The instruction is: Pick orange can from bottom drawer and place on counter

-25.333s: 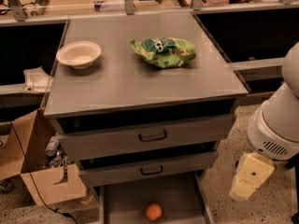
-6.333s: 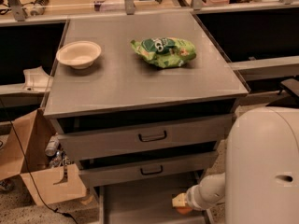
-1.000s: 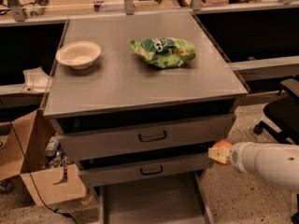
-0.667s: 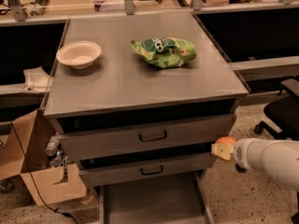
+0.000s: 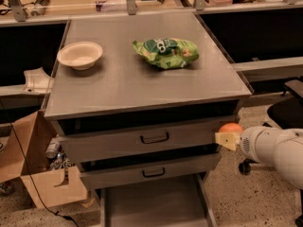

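My gripper (image 5: 227,136) is at the right side of the cabinet, level with the upper drawer front. It is shut on the orange can, a small round orange thing that shows just above the yellowish fingers (image 5: 226,140). The white arm reaches in from the right. The bottom drawer (image 5: 151,203) is pulled open at the bottom; the part of its flat grey floor in view is bare. The counter (image 5: 142,74) is the grey metal cabinet top, above and to the left of the gripper.
A cream bowl (image 5: 79,55) and a green snack bag (image 5: 165,52) lie on the counter. Two grey drawers with black handles (image 5: 155,137) sit below it. A cardboard box (image 5: 33,167) stands at the left. A black chair (image 5: 286,110) is at the right.
The gripper has lifted the orange can out of the bottom drawer. Over the last second it rose and moved slightly right beside the cabinet.
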Controlling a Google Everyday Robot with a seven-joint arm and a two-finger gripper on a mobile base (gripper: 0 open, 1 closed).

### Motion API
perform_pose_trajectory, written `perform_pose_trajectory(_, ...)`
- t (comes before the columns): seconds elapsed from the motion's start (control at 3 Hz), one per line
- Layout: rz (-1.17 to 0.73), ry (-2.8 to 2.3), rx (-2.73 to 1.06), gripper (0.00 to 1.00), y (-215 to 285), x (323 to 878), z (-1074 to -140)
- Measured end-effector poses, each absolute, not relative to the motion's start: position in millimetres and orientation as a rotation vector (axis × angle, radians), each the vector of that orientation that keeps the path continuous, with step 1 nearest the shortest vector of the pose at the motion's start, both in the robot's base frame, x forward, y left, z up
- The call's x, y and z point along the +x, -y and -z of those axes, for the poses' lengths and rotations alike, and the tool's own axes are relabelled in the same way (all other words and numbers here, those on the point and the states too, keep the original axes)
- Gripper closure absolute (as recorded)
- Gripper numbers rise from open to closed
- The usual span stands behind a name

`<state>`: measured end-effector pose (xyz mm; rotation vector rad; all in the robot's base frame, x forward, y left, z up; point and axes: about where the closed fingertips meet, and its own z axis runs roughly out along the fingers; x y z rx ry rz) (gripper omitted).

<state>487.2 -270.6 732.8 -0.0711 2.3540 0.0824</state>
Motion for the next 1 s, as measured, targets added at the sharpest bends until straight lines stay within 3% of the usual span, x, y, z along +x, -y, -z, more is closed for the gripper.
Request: perform_pose_trajectory(1.0,0.011,-2.266,-0.084,1.00,294,500,-787)
